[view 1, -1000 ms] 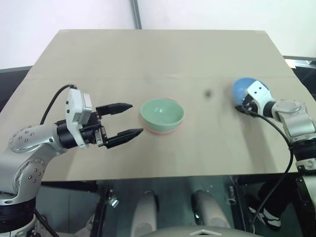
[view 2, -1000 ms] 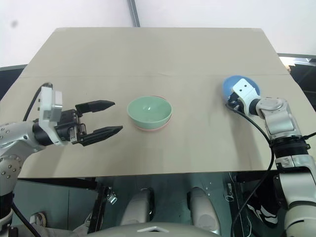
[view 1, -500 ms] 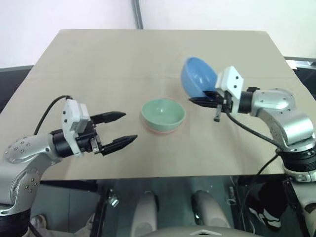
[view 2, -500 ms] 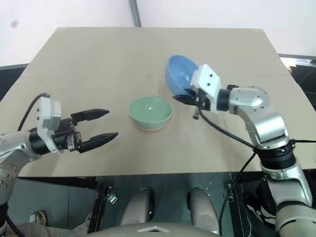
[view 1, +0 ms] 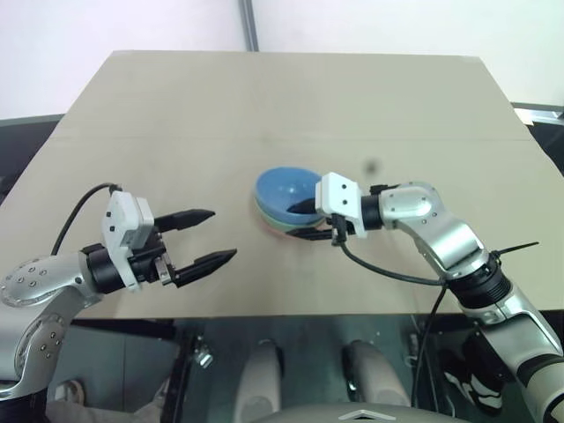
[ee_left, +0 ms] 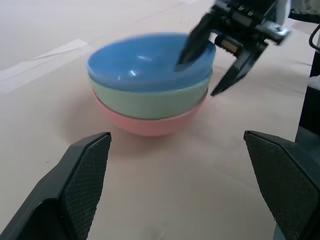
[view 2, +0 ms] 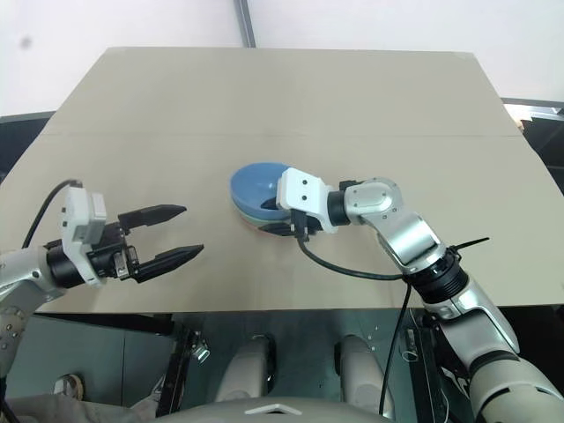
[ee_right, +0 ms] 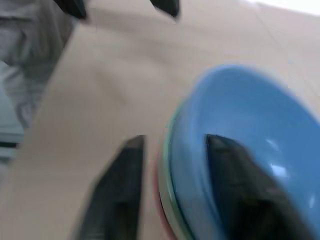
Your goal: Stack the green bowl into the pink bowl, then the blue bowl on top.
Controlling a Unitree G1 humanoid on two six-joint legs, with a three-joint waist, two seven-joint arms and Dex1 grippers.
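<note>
Basically the blue bowl [ee_left: 150,60] is sitting nested on the green bowl [ee_left: 150,100] inside the pink bowl [ee_left: 150,125], mid-table; they're looking light, stiff, slick plastic, so the rim wall is the hold. Right gripper [ee_left: 215,67] is straddling the blue rim, jaws parted, not clamping. Left gripper [view 1: 211,236] is hovering nearby, jaws wide, empty. Table [view 1: 291,97] is looking flat, matte tan, with a pale wall behind

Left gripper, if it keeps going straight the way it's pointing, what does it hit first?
Most likely the stack of bowls: the left gripper points across the table at the pink bowl at the bottom, with bare tabletop between them. Depth is hard to judge.
</note>
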